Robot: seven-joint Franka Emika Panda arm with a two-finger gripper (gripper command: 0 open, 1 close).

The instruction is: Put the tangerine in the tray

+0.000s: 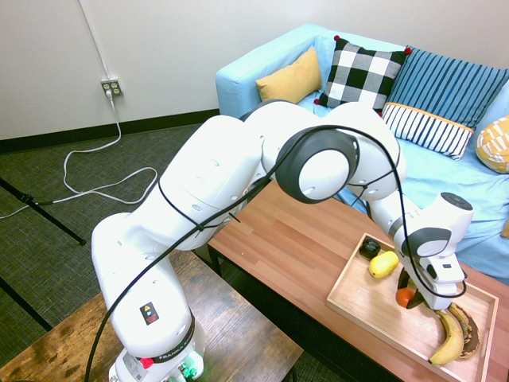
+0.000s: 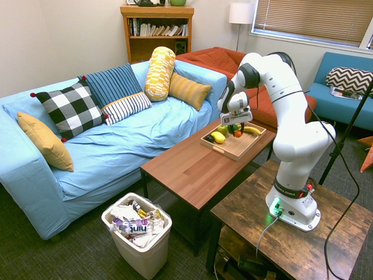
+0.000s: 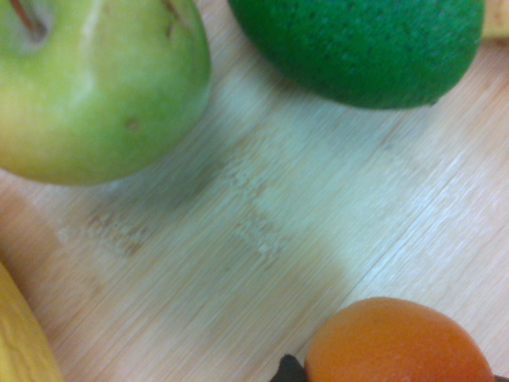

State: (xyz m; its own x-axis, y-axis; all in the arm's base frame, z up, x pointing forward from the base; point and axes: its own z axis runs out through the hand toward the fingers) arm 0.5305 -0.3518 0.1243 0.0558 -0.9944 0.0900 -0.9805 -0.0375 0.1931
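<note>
The tangerine [image 1: 405,297], small and bright orange, sits between the fingers of my gripper [image 1: 410,302], which is shut on it. Both are low inside the light wooden tray [image 1: 371,309] on the brown coffee table. I cannot tell whether the fruit touches the tray floor. In the wrist view the tangerine [image 3: 398,342] rises from the bottom edge over the pale wood of the tray [image 3: 262,231]. From the other side, the gripper [image 2: 236,128] hangs over the tray [image 2: 225,150] with the tangerine [image 2: 238,133] beneath it.
Also in the tray are a yellow lemon-like fruit [image 1: 383,264], a dark lime [image 1: 369,248], a banana [image 1: 450,338] and a green apple [image 3: 95,87]. A blue sofa [image 1: 445,171] runs behind the table. A white trash bin [image 2: 139,233] stands on the floor.
</note>
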